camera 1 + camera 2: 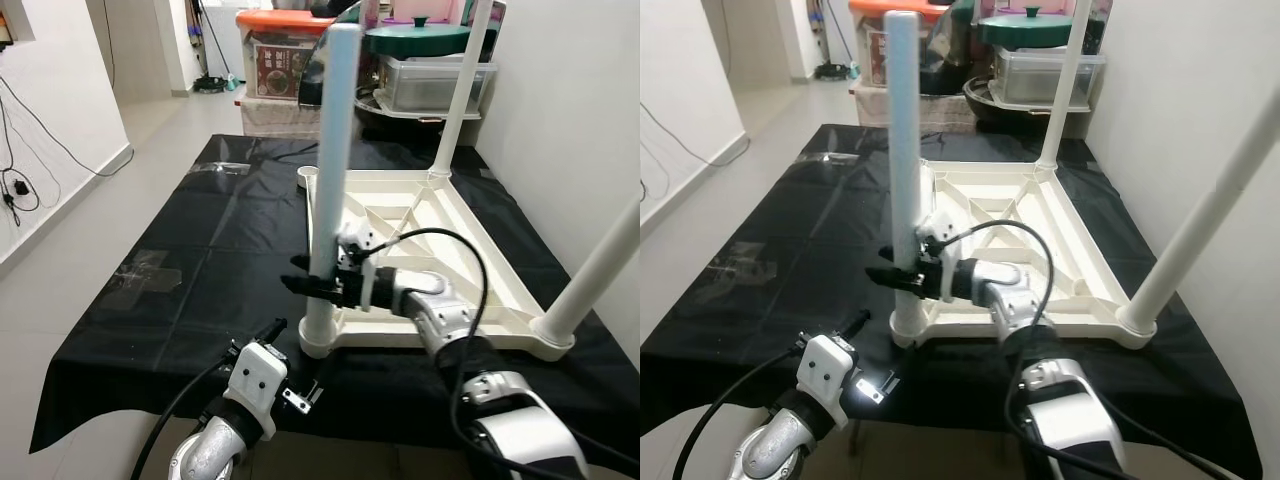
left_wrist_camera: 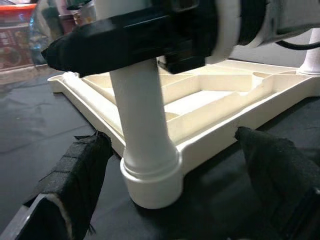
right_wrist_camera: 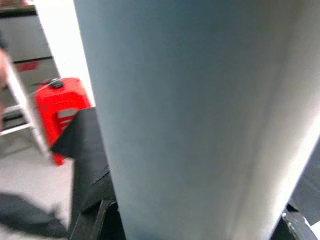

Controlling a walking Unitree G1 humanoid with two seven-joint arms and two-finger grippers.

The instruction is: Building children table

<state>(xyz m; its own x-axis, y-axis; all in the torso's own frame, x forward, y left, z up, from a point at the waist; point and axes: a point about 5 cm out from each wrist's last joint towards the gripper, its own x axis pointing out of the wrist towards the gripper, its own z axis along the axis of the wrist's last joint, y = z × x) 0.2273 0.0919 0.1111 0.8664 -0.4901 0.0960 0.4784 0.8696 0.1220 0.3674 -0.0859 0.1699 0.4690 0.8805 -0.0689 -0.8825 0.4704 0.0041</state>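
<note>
The white table top (image 1: 430,225) is lying upside down on the black sheet (image 1: 180,260) spread over the table, and the step in hand appears to be seating a leg: the right gripper (image 1: 318,283) is clamping its two black fingers around the lower part of the near-left leg (image 1: 333,150), which is standing upright in the socket (image 2: 150,175) at the near left corner of the top. The left gripper (image 2: 170,200) is hanging low just in front of that corner with its fingers (image 2: 75,170) spread wide and gripping nothing, framing the socket collar. Judging from this, the next move is calling for a firm press or twist to lock the leg home while keeping it vertical, perhaps with the left gripper steadying the base. Two other legs are looking fitted already, one at the far right corner (image 1: 462,90) and one at the near right corner (image 1: 600,270); the far left socket (image 1: 307,177) is sitting open, so a fourth leg seems to be waiting. Storage boxes (image 1: 280,60) and a green lid (image 1: 417,38) are crowding the far end of the sheet, and a wall (image 1: 570,110) is running close along the right edge, limiting room there
</note>
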